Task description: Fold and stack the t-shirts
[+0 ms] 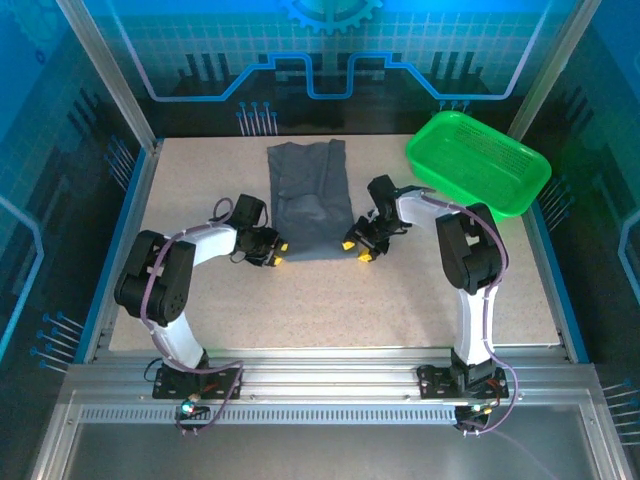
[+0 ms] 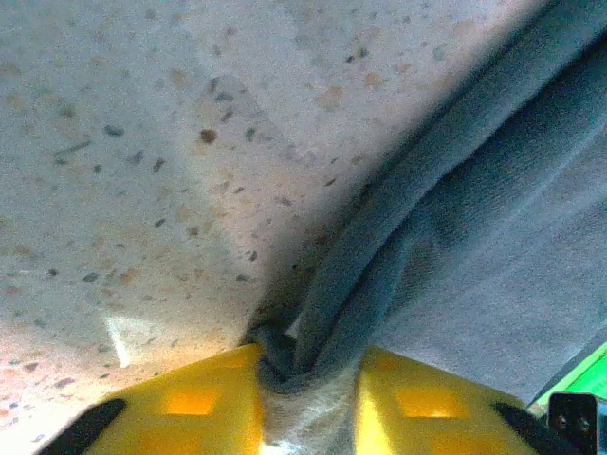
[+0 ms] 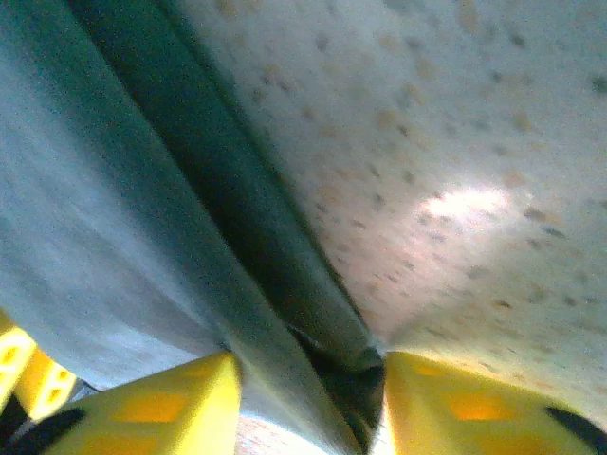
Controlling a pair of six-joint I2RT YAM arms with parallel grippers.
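Note:
A dark slate-grey t-shirt (image 1: 310, 205) lies on the speckled table, folded lengthwise into a narrow strip that runs from the back towards me. My left gripper (image 1: 277, 252) is at its near left corner. In the left wrist view the yellow fingers (image 2: 204, 403) are around a bunched fold of the t-shirt's (image 2: 446, 218) edge, and the left gripper (image 2: 308, 384) is still closing on it. My right gripper (image 1: 356, 250) is at the near right corner. There the folded edge of the t-shirt (image 3: 123, 218) fills the gap between the yellow fingers (image 3: 455, 403) of the right gripper (image 3: 311, 389).
A bright green mesh basket (image 1: 480, 165) stands at the back right, tilted over the table's edge, an arm's width from the shirt. Metal frame posts (image 1: 105, 75) rise at both back corners. Bare tabletop (image 1: 330, 310) lies between the shirt and the arm bases.

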